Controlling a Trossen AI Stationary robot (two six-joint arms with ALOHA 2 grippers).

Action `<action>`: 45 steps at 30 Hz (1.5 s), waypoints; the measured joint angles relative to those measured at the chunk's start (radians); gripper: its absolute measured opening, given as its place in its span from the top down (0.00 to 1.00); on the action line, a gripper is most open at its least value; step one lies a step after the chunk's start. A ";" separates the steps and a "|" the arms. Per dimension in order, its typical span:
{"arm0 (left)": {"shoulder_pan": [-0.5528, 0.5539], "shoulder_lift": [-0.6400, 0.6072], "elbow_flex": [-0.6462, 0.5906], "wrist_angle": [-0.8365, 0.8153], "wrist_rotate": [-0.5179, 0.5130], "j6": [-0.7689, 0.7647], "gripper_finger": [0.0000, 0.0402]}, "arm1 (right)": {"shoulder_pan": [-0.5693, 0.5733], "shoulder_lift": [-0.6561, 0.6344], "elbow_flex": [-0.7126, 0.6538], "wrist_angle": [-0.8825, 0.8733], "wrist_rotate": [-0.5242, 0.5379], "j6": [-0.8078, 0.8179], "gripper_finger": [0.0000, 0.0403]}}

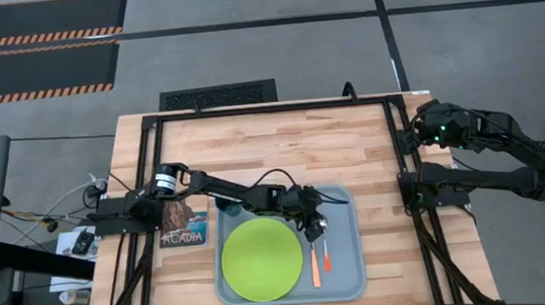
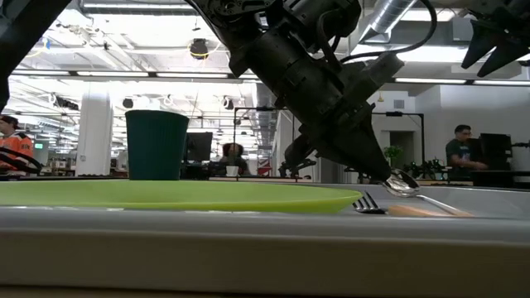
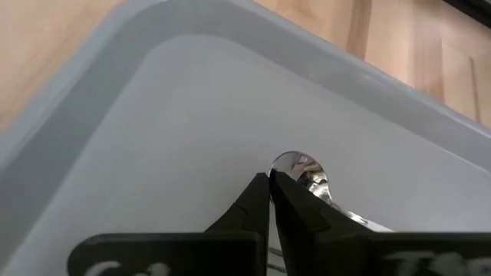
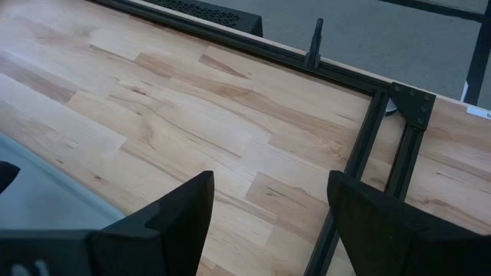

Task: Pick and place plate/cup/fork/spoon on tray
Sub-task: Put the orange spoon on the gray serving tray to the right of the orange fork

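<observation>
Pinching spoon (image 3: pixel 301 170) over tray (image 3: pixel 153 138), seemingly, left gripper (image 3: pixel 269 184)

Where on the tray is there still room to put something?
The tray is bare along its right side, beyond the spoon, and a little in the far right corner. The plate fills its left half. The middle is crowded: fork, spoon and the left gripper sit together.
</observation>
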 joint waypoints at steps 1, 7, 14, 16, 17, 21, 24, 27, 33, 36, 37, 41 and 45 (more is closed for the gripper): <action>-0.001 0.000 0.000 0.000 -0.005 -0.001 1.00 | 0.000 0.000 0.000 0.000 0.000 0.000 0.30; -0.012 0.000 0.000 -0.003 -0.038 0.004 1.00 | 0.000 0.000 0.000 0.000 0.000 0.002 0.30; -0.020 0.000 0.000 -0.010 -0.066 0.031 1.00 | 0.000 0.000 0.000 0.000 0.000 0.003 0.30; -0.020 0.000 0.000 -0.011 -0.082 0.039 1.00 | 0.000 0.000 0.000 0.000 0.000 0.003 0.30; -0.021 0.000 0.000 -0.011 -0.087 0.039 1.00 | 0.000 0.000 0.000 0.000 0.000 0.003 0.30; -0.025 0.000 0.000 -0.011 -0.102 0.053 1.00 | 0.000 0.000 0.000 0.000 0.000 0.003 0.30; -0.028 0.000 0.000 -0.009 -0.115 0.071 1.00 | 0.000 0.000 0.000 0.000 0.000 0.003 0.30; -0.028 0.000 0.000 -0.010 -0.112 0.070 1.00 | 0.000 0.000 0.000 0.000 0.000 0.003 0.30; -0.032 0.000 0.000 -0.010 -0.136 0.069 1.00 | 0.000 0.000 0.000 0.000 0.000 0.003 0.30; -0.032 0.000 0.000 -0.008 -0.147 0.066 1.00 | 0.000 0.000 0.000 0.000 0.000 0.003 0.30; -0.032 0.000 0.000 -0.007 -0.150 0.061 1.00 | 0.000 0.000 0.000 0.000 0.000 0.003 0.30; -0.032 0.000 0.000 -0.010 -0.160 0.042 1.00 | 0.000 0.000 0.000 0.000 0.000 0.003 0.30; -0.032 0.000 0.000 -0.010 -0.168 0.041 1.00 | 0.000 0.000 0.000 0.002 0.000 0.003 0.30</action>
